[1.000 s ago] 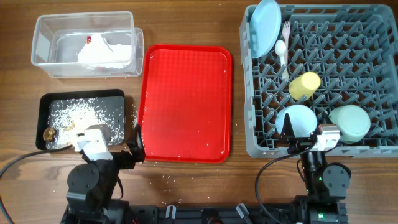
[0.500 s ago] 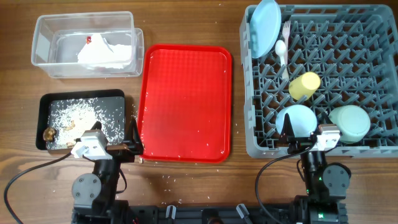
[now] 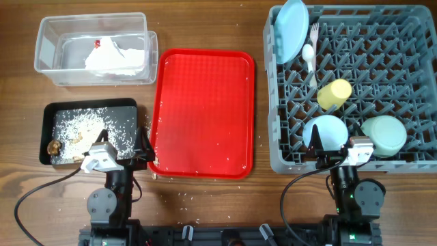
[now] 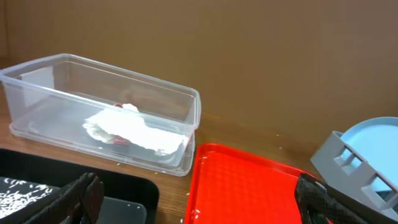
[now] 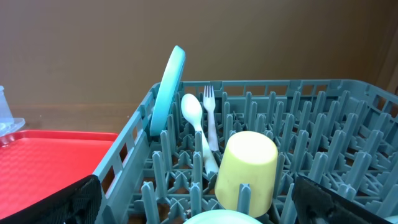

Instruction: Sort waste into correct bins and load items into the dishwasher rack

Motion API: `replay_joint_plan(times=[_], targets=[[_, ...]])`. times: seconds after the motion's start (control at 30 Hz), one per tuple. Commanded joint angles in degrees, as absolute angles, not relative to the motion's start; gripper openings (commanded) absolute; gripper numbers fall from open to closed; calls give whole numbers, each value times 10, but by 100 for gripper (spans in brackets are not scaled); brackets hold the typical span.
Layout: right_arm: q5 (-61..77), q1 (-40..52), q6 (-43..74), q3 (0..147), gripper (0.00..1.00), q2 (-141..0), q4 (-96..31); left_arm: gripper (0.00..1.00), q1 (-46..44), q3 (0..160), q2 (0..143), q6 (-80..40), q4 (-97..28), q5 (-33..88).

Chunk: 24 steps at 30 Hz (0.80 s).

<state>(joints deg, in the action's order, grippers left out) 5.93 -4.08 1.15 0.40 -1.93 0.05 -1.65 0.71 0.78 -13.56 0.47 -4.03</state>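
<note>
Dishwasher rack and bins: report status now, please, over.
Left gripper, right gripper open, empty. Plate, fork, spoon, yellow cup, blue bowl, green bowl in dishwasher rack. Napkin in clear tub, rice in black tray. Nothing blocking.

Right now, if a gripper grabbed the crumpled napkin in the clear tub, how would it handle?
The napkin looks thin and crumpled, so probably floppy and light. It would likely squash rather than slip. Lying flat in the clear tub, it shouldn't roll.

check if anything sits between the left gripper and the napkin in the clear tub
The black tray lies between the left gripper and the tub, and the tub's near wall fronts the napkin. The tub has no lid, so from above nothing visible covers it.
</note>
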Motion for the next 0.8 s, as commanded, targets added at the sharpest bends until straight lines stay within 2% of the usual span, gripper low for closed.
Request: replay_joint_plan(times=[0.0,0.33,0.77], targets=[[52,-44,1,3,100,-18,2,100,-9,3,1,-124,-33,-46],[52,-44,1,3,100,-18,2,100,-9,3,1,-90,-44,11],[52,-44,2,3,100,-18,2,100,-10,3,2,-94,-43,10]])
